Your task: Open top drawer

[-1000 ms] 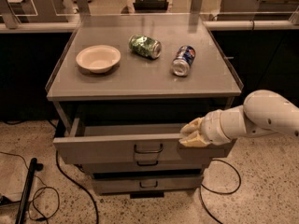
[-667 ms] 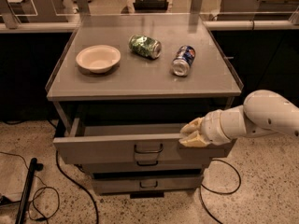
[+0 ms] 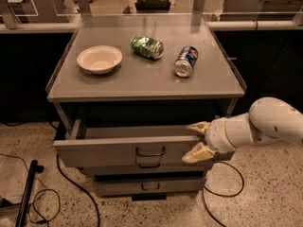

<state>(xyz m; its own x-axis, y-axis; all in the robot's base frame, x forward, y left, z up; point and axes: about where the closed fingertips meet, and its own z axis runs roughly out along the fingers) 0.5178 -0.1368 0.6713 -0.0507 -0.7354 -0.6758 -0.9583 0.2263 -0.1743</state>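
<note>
The top drawer (image 3: 109,151) is the wide grey metal drawer under the table top. It is pulled out towards me, with its shallow tray (image 3: 132,131) showing and its dark loop handle (image 3: 150,152) at the front centre. My gripper (image 3: 197,140) is at the drawer's right end. Its cream fingers (image 3: 197,153) are spread, one above the drawer's top edge and one in front of the drawer face. The white arm (image 3: 265,124) comes in from the right.
On the grey table top (image 3: 142,79) lie a white bowl (image 3: 99,59), a crushed green can (image 3: 147,47) and a blue can (image 3: 185,61) on its side. Two narrower drawers (image 3: 149,185) sit below. Black cables (image 3: 71,188) and a black pole (image 3: 26,193) lie on the floor.
</note>
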